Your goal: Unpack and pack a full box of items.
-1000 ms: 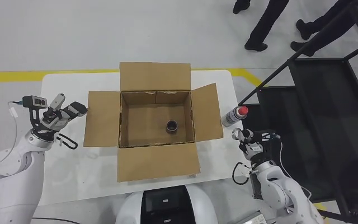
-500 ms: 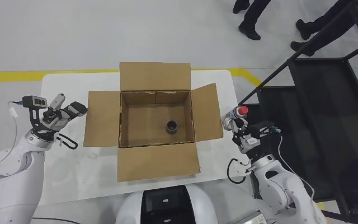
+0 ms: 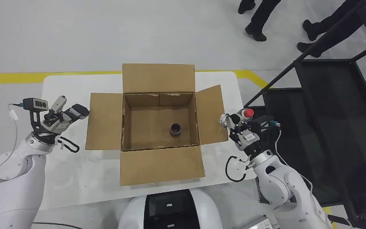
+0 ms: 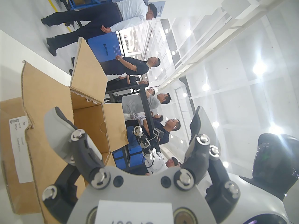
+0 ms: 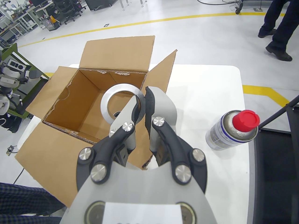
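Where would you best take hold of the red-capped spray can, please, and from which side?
The spray can stands upright on the table, clear of the box flap, so probably grip its cylindrical body below the red cap, coming in level from the robot's side.

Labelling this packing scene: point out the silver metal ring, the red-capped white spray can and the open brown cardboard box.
silver metal ring [image 5: 122, 87], right wrist view, upper band.
red-capped white spray can [image 5: 245, 120], right wrist view, red cap.
open brown cardboard box [image 5: 116, 52], right wrist view, rear flap.
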You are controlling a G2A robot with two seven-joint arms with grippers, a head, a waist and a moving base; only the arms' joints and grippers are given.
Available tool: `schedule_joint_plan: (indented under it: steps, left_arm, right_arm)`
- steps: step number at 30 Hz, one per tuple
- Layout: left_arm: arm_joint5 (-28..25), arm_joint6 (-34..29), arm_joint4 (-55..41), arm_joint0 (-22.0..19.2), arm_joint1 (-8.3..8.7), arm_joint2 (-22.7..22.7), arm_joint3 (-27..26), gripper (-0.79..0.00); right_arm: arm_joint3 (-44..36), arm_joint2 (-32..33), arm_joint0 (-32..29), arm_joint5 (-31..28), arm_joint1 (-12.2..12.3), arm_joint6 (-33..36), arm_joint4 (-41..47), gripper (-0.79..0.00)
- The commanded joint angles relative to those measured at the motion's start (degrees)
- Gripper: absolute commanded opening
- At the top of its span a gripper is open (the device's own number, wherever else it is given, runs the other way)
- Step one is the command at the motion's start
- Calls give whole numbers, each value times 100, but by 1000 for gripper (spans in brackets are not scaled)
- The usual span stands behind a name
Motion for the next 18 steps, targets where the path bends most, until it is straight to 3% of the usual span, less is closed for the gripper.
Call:
schedule_joint_plan:
  steps: [1, 9, 18]
  left_arm:
    - [0, -1, -13, 0, 0, 0, 0, 0]
    - [0, -1, -13, 0, 0, 0, 0, 0]
    - [0, -1, -13, 0, 0, 0, 0, 0]
  right_arm:
    - [0, 0, 0, 0, 0, 0, 3, -785]
    - [15, -126, 176, 8, -12, 189, 126, -785]
    - [752, -1546, 2215, 282, -125, 1490, -440, -785]
